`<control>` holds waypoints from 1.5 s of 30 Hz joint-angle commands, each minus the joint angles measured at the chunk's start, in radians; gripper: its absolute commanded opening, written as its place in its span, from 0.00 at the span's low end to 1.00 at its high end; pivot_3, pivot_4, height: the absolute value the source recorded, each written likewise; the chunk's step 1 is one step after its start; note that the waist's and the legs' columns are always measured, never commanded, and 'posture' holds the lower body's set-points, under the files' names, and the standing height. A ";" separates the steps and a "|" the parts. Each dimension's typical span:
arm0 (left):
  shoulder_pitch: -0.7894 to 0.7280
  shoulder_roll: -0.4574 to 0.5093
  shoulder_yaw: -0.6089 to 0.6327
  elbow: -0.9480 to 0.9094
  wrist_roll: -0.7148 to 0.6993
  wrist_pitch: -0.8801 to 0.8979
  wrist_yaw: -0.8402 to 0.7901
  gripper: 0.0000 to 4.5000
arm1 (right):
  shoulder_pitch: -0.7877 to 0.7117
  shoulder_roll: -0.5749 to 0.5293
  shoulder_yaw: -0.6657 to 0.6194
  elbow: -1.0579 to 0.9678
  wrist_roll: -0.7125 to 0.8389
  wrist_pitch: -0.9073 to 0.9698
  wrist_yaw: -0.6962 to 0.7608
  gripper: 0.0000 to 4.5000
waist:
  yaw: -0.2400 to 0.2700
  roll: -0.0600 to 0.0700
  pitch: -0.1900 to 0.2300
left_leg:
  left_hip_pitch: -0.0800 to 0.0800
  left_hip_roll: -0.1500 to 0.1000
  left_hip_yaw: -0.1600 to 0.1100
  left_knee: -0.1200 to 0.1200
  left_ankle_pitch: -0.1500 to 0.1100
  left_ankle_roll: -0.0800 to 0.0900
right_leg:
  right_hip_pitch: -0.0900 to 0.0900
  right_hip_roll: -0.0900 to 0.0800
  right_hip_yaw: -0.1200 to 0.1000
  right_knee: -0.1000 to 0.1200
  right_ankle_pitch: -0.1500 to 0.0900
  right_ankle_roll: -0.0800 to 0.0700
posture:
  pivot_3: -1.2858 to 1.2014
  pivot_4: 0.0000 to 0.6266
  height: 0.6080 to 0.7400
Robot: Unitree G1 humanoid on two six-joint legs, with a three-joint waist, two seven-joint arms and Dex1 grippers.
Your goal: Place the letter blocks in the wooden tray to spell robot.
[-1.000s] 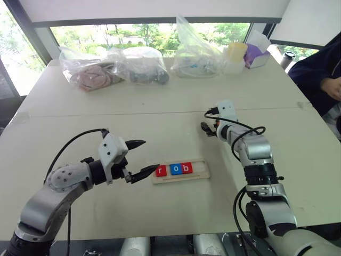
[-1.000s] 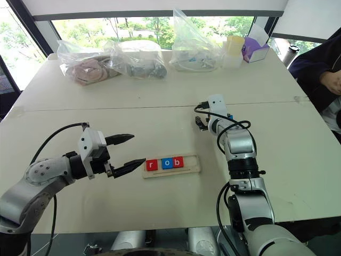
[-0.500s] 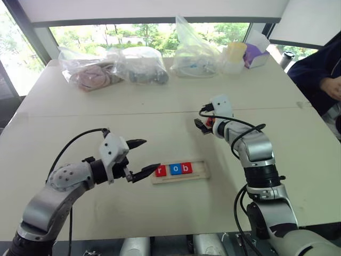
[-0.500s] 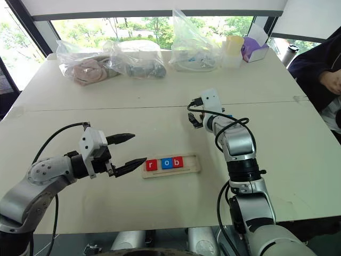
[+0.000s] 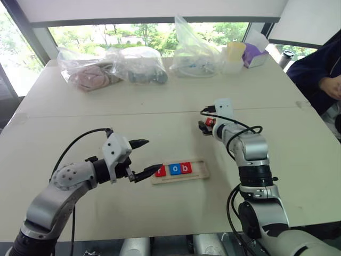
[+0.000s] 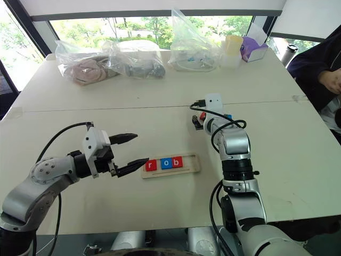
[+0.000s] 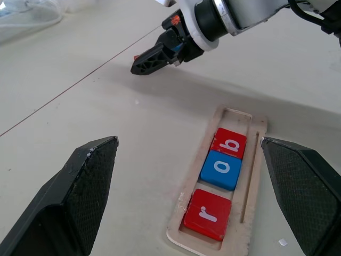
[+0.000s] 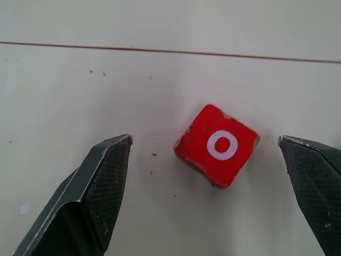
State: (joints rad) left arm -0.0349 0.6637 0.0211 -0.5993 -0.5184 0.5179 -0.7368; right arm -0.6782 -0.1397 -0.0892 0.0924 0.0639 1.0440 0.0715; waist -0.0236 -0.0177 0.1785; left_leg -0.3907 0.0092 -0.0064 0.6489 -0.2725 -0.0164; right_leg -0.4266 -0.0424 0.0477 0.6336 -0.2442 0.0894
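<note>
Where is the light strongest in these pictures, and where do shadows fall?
Left eye view: daylight glares through the window behind the plastic bags. Left wrist view: the right gripper casts a soft shadow on the table beside the wooden tray. Right wrist view: the red o block lies evenly lit.

— What does the room look like?
— A broad pale cream table runs to a wide window with dark frames, green trees and daylight beyond it.
— And above the glass?
— A white roller blind is drawn partway down.
</note>
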 commanded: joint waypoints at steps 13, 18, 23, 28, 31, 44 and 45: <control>-0.001 -0.009 0.004 -0.030 0.003 -0.012 0.015 1.00 | -0.100 0.146 -0.159 0.058 0.018 0.080 -0.184 0.99 | -0.001 0.000 0.000 | 0.000 0.000 0.000 0.000 0.000 0.000 | 0.000 0.000 0.000 0.000 0.000 0.000 | 0.52 0.24 1.00; 0.000 -0.015 0.000 -0.032 0.007 -0.015 0.021 1.00 | -0.121 0.159 -0.157 0.094 0.007 0.060 -0.214 0.99 | -0.011 0.000 0.000 | 0.000 0.000 -0.001 0.000 0.000 0.000 | 0.000 0.000 0.000 0.000 0.000 0.000 | 0.52 0.24 1.00; 0.003 -0.021 0.000 -0.029 0.012 -0.018 0.024 1.00 | -0.120 0.147 -0.109 0.109 -0.007 0.063 -0.207 0.59 | -0.023 0.000 0.000 | 0.000 0.000 -0.001 0.000 0.000 0.000 | 0.000 -0.001 0.000 0.000 0.000 0.000 | 0.52 0.24 1.00; 0.002 -0.027 -0.005 -0.026 0.016 -0.020 0.026 1.00 | -0.110 0.126 -0.065 0.103 -0.012 0.064 -0.184 0.25 | -0.032 0.000 0.000 | 0.000 0.001 -0.002 -0.001 0.000 0.000 | 0.000 0.001 0.000 0.000 0.000 0.000 | 0.52 0.24 1.00; 0.001 -0.035 -0.010 -0.023 0.019 -0.021 0.025 1.00 | -0.081 0.080 -0.004 0.043 -0.017 0.080 -0.132 0.25 | -0.033 0.000 0.000 | 0.000 0.001 -0.002 -0.001 0.000 0.000 | 0.000 0.001 -0.001 0.000 0.000 0.000 | 0.52 0.24 1.00; -0.011 -0.045 -0.039 0.021 0.035 -0.053 -0.016 1.00 | 0.331 -0.325 -0.035 -0.687 0.212 0.570 0.170 0.25 | -0.019 0.000 0.000 | -0.001 0.000 -0.003 0.000 0.000 0.000 | 0.000 0.000 -0.001 -0.002 -0.001 -0.002 | 0.52 0.24 1.00; -0.013 -0.046 -0.044 0.027 0.037 -0.058 -0.020 1.00 | 0.409 -0.338 -0.058 -0.748 0.234 0.570 0.175 0.25 | -0.018 0.000 -0.001 | -0.001 0.000 -0.003 -0.001 0.000 0.000 | 0.000 0.000 -0.001 -0.002 -0.002 -0.002 | 0.52 0.24 1.00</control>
State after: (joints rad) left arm -0.0461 0.6193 -0.0239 -0.5699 -0.4876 0.4844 -0.7483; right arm -0.3392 -0.4587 -0.1155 -0.5613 0.2565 1.5874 0.2337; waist -0.0417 -0.0180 0.1779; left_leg -0.3916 0.0090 -0.0089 0.6481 -0.2726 -0.0162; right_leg -0.4258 -0.0413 0.0467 0.6318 -0.2458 0.0880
